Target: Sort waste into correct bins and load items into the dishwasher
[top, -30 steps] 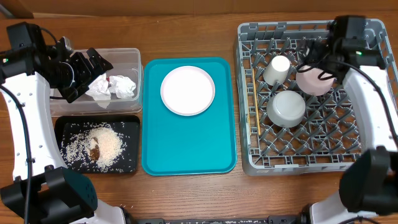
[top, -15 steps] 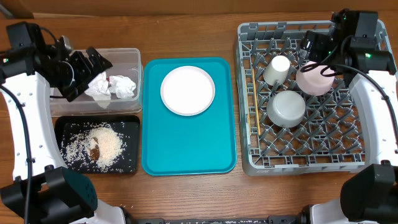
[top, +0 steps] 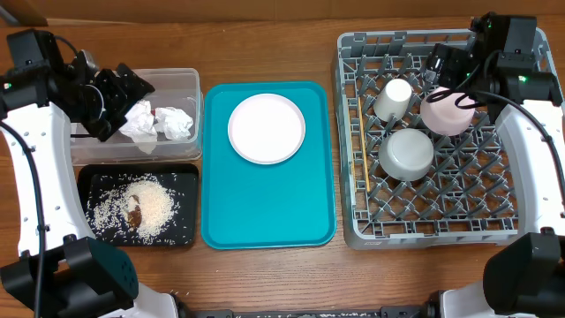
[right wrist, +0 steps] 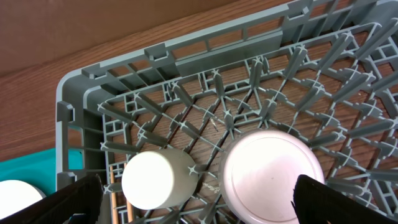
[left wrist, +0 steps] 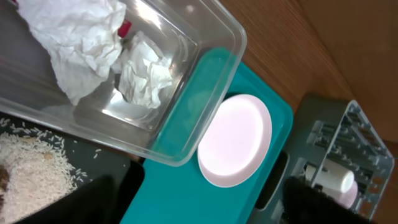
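Hovering over the clear tub (top: 190, 84), the left hand (top: 128, 104) has its fingers spread with nothing between them; the crumpled napkins (top: 168, 122) lie in the tub just below it. The right hand (top: 439, 72), equally wide and empty, hangs over the far corner of the dish rack (top: 424, 221), above the pink bowl (top: 447, 115), which sits upside down near the cream cup (top: 393, 95) and the grey-white bowl (top: 406, 153).

Out from both, the one dish not yet racked is the pale pink plate (top: 267, 129) — lying flat in the far half of the teal tray (top: 265, 212), between tub and rack. It looks rigid, smooth and fairly light, so probably slippery, and breakable if ceramic. Flat as it lies, it offers no face to pinch — the raised rim is the only hold. One finger would likely need to slide under the edge, then close firmly across the rim.
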Robot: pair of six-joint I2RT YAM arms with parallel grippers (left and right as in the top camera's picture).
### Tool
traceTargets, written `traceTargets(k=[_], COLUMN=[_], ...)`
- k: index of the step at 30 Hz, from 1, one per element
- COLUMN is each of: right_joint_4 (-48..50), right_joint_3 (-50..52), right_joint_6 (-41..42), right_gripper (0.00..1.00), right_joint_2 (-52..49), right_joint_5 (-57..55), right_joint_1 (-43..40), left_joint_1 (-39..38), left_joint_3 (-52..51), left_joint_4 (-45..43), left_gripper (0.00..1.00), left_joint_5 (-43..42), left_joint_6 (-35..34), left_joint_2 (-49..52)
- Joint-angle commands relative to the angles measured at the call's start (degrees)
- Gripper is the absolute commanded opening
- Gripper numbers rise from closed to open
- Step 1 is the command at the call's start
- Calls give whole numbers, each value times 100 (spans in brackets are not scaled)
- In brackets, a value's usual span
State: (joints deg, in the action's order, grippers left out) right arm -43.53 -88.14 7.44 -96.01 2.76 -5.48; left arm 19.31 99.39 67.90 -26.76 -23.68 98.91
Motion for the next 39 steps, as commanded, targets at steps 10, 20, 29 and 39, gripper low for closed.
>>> traceTargets(k=[10,20,29,39], right_joint_4=[13,13,118,179], right_joint_3=[-109,-109,-109,-107], right_joint_6=[2,4,828,931], right_gripper=[100,100,100,61], right_joint_2=[55,55,52,52], right_joint_5=[35,35,1825,4092], right_joint_1=[11,11,15,636], left_joint_1=[-1482,-1698,-1342,-981], left_joint_3=[122,369,590,586], left_joint_4=[63,-494,-605,-492], left_gripper=[78,100,100,100], left_joint_5=[798,1064,2041,1971], left_joint_6=[125,136,409,289], left_joint_2=[33,31,31,31])
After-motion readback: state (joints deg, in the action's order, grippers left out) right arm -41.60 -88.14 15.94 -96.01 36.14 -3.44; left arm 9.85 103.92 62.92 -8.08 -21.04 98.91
